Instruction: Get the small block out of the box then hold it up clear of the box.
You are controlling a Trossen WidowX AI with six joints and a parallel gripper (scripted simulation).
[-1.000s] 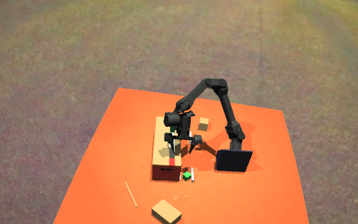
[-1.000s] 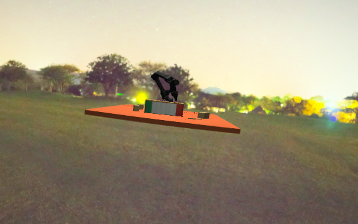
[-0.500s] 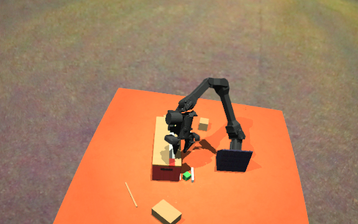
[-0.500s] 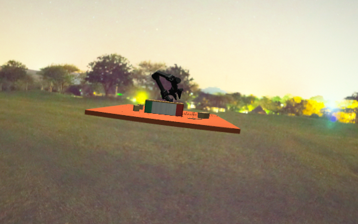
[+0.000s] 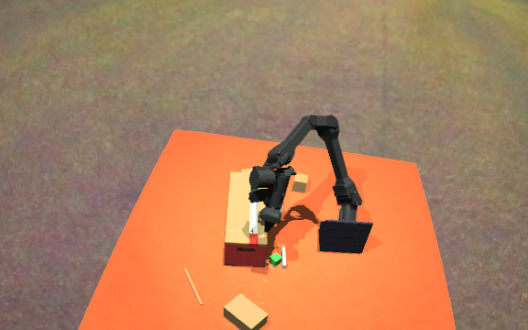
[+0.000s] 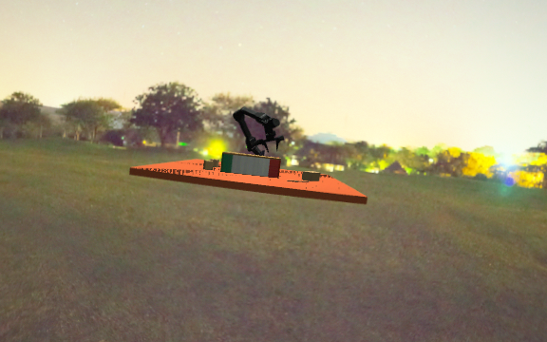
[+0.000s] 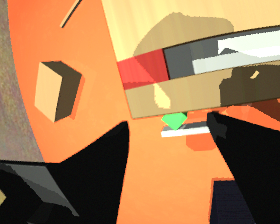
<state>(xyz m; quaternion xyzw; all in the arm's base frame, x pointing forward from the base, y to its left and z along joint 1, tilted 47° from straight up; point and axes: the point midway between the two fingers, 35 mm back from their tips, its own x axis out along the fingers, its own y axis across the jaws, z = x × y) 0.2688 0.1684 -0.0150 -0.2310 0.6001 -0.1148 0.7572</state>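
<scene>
The small green block lies on the orange table, just off the red end of the box. A short white stick lies right beside it. My gripper is open and empty. It hangs above the table beside the box's near end, short of the block. In the wrist view the block shows between my fingertips, farther down on the table.
A thin wooden stick and a flat tan box lie near the table's front edge. A small tan cube stands behind the arm. The dark arm base is to the right.
</scene>
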